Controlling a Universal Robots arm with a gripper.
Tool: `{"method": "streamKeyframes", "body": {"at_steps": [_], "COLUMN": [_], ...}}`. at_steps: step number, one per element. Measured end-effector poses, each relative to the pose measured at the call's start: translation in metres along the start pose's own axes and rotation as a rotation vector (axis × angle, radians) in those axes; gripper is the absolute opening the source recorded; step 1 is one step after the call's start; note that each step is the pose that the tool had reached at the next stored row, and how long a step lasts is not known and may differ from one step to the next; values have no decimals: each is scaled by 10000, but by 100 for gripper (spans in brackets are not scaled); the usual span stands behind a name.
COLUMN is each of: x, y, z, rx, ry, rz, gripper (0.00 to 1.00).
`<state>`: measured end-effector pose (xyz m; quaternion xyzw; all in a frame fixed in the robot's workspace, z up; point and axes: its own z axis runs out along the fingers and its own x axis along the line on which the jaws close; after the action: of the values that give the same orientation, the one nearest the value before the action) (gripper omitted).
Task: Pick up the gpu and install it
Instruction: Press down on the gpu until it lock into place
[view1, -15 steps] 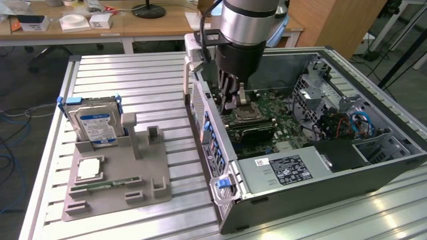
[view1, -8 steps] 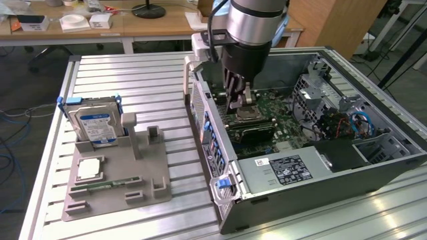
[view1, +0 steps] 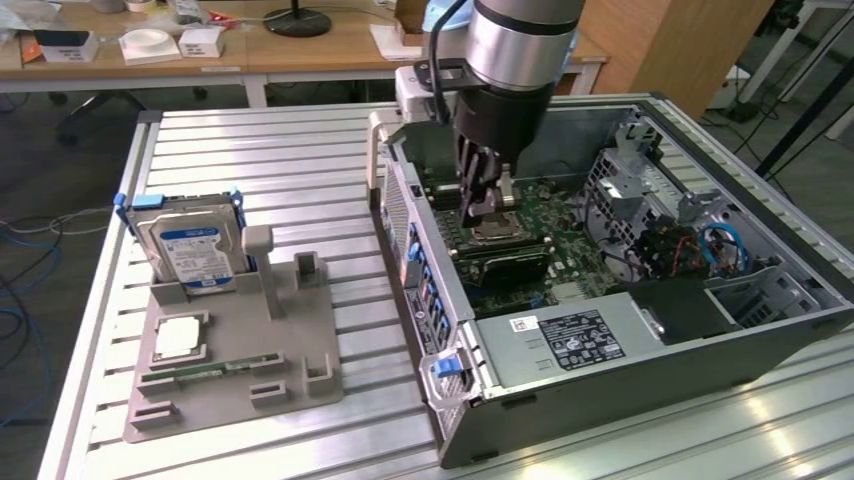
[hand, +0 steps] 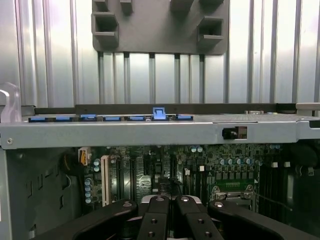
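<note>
My gripper (view1: 483, 218) is down inside the open computer case (view1: 747, 330), over the motherboard (view1: 554, 215) near the processor socket. Its fingers (hand: 157, 210) stand shut side by side, and I see nothing between them. Just in front of the fingertips in the exterior view, a dark flat card (view1: 501, 265) that looks like the gpu stands on edge on the motherboard, running toward the case's rear wall. A strip of board shows between it and the fingers. In the wrist view the fingers point at the expansion slots (hand: 105, 180) below the rear wall (hand: 150, 132).
On the slatted table (view1: 267, 150), at the exterior view's left, a grey holder (view1: 240, 350) carries a silver hard drive (view1: 194, 250), a square processor (view1: 180, 340) and a narrow green memory stick (view1: 214, 372). Blue clips (hand: 159, 114) line the rear wall. Drive cages and cables (view1: 707, 250) crowd the case's right.
</note>
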<state>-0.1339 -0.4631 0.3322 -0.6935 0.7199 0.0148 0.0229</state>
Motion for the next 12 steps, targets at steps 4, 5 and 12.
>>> {"method": "streamKeyframes", "body": {"at_steps": [4, 5, 12], "x": [-2, -2, -5], "y": [-43, -54, -135], "z": [0, 1, 2], "rx": [0, 0, 0], "ry": [1, 0, 0], "rz": [0, -1, 0], "gripper": [11, 11, 11]}}
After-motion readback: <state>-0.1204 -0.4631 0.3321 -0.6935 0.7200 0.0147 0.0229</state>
